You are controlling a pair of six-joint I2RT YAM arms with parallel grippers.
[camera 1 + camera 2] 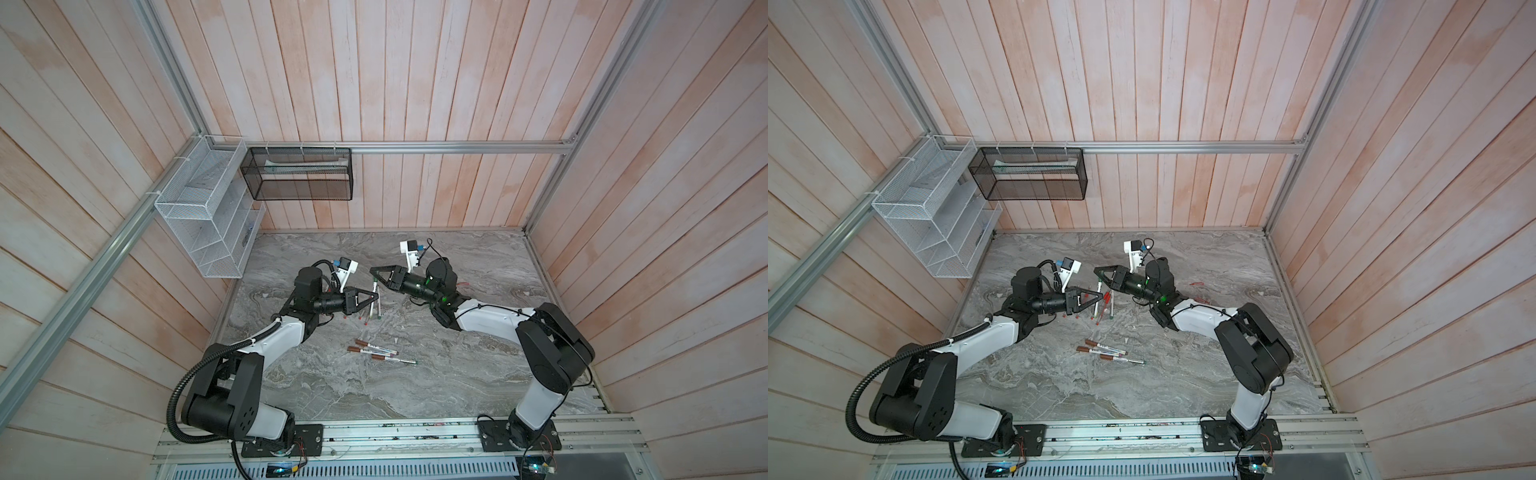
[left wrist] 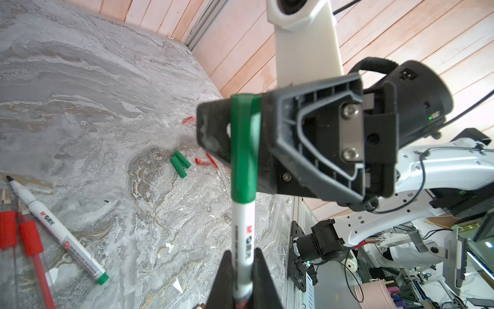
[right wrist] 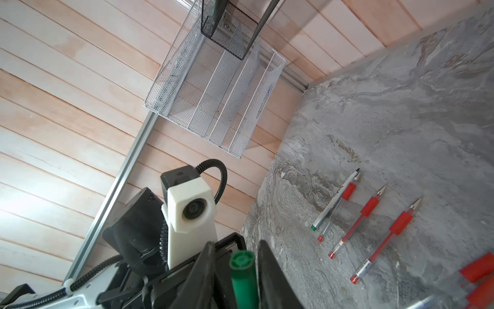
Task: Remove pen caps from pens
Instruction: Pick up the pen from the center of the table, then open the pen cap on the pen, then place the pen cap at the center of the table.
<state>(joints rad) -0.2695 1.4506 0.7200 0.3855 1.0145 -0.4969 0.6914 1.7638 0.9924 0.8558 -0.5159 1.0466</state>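
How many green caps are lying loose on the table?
2. One loose green cap lies beside the other on the marble table, in the left wrist view. Others may be hidden.

L gripper point(image 2: 242, 263) clamps marker point(image 2: 242, 230); green cap point(image 2: 244, 149) seemingly inside R gripper point(image 2: 227, 128).

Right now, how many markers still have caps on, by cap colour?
Brown-capped markers, lying on the table: 3
Green-capped marker, clamped in the left gripper: 1
Total in view: 4
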